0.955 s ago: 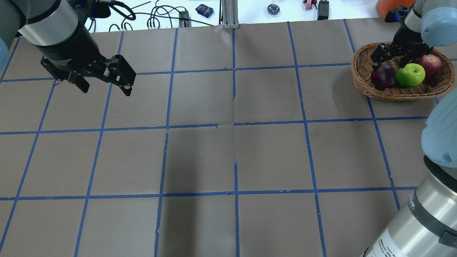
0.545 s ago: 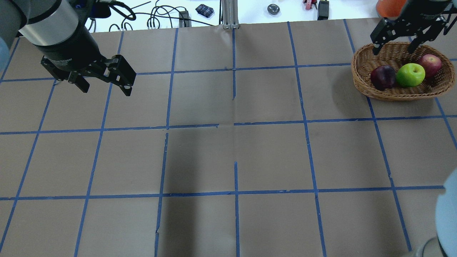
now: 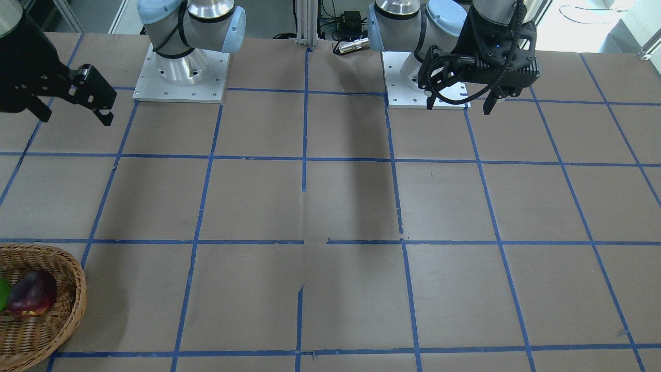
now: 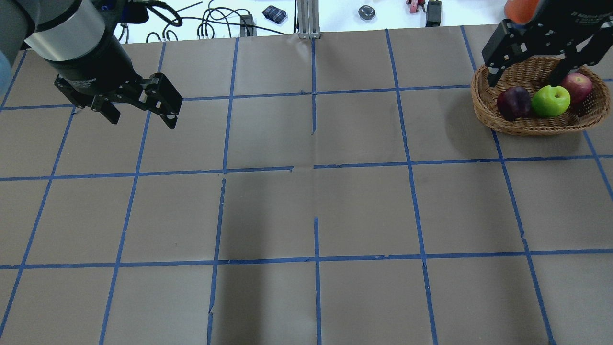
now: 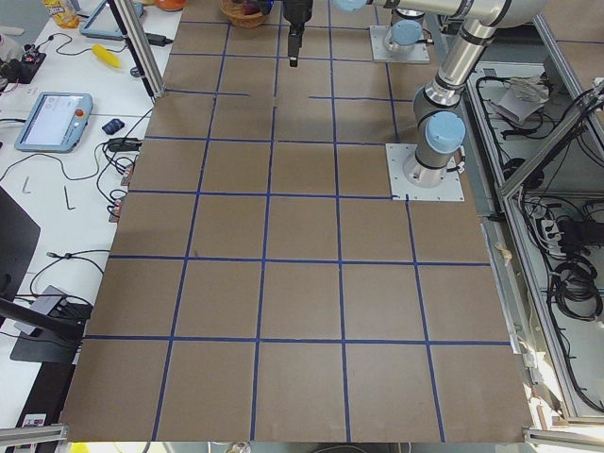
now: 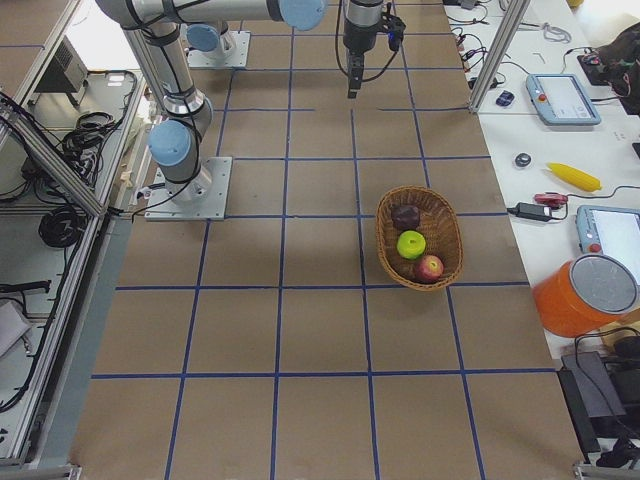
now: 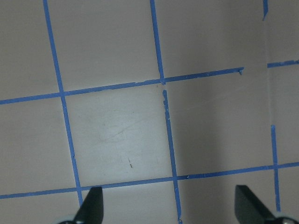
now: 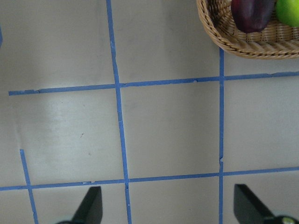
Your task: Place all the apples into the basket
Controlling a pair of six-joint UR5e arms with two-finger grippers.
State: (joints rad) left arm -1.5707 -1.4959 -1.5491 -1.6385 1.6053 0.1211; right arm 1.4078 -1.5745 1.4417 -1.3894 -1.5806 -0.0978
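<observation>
In basket [image 4: 536,125] at far right of counter [image 4: 311,201] we count red apple [image 4: 578,86], green apple [image 4: 550,100], maroon apple [image 4: 513,103]. Right end effector [image 4: 523,79] raised to the side of basket, left end effector [image 4: 142,120] well apart; both spread wide, empty. We judge task done.

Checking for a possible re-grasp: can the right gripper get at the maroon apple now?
Probably yes. The right gripper hangs open, raised near the basket; nothing lies over the maroon apple, though the green apple crowds one side.
</observation>
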